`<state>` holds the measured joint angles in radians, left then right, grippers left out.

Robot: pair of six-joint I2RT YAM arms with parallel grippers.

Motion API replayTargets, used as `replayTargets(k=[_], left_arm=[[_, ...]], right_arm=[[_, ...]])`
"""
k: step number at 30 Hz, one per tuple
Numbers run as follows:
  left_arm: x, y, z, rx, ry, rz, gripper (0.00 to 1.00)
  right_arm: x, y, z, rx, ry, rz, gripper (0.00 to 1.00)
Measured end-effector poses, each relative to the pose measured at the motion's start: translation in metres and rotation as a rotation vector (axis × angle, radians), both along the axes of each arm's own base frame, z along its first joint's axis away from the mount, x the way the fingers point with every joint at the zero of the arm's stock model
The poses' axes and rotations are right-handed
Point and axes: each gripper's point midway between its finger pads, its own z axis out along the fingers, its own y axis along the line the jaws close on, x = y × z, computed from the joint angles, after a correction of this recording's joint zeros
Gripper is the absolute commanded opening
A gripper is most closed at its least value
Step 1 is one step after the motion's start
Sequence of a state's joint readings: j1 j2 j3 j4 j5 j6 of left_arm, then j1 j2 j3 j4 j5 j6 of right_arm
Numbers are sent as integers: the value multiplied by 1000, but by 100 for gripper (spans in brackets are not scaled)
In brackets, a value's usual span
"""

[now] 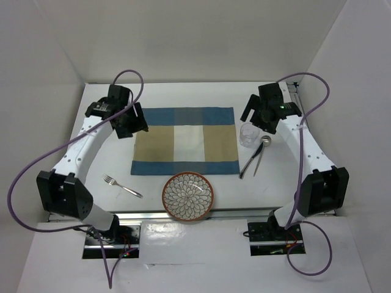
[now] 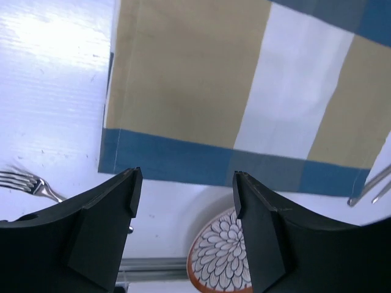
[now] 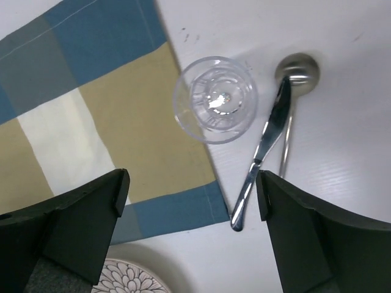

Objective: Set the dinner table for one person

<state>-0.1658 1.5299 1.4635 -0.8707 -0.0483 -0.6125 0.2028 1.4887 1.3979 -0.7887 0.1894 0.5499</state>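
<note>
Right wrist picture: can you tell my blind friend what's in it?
A clear glass stands on the white table beside the checked placemat, with a knife and spoon lying next to it. The open claw hangs above.

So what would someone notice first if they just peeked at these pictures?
Probably the blue-and-tan checked placemat spread in the middle of the white table, and the round plate with a petal pattern just off its near edge. Then the two white arms: the left gripper open above the mat's left side, the right gripper open above a clear glass, knife and spoon at the mat's right.
</note>
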Motion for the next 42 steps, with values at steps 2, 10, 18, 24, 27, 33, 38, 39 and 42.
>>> replayTargets(k=[2, 10, 18, 24, 27, 33, 38, 39, 42], left_arm=[[-11, -5, 6, -7, -20, -29, 78], [-54, -33, -35, 7, 101, -165, 78], [-73, -45, -49, 22, 154, -220, 78], [-75, -48, -49, 28, 151, -230, 82], [-75, -48, -49, 35, 150, -235, 89], [-73, -50, -46, 33, 139, -233, 91], [-68, -53, -45, 22, 116, -230, 89], [-68, -54, -44, 19, 116, -233, 89], [-68, -57, -45, 12, 113, -242, 89]], right_arm=[[-2, -13, -3, -2, 15, -27, 98], [0, -68, -39, 6, 111, -130, 86], [20, -54, -103, 69, 237, -64, 64], [23, -48, -117, 99, 242, -55, 9], [26, -48, -115, 99, 233, -61, 0], [54, -35, -82, 55, 143, -34, 0], [98, 4, -51, 51, 45, 43, 0], [107, 12, -51, 48, 43, 57, 0], [133, 30, -66, 43, 51, 84, 0]])
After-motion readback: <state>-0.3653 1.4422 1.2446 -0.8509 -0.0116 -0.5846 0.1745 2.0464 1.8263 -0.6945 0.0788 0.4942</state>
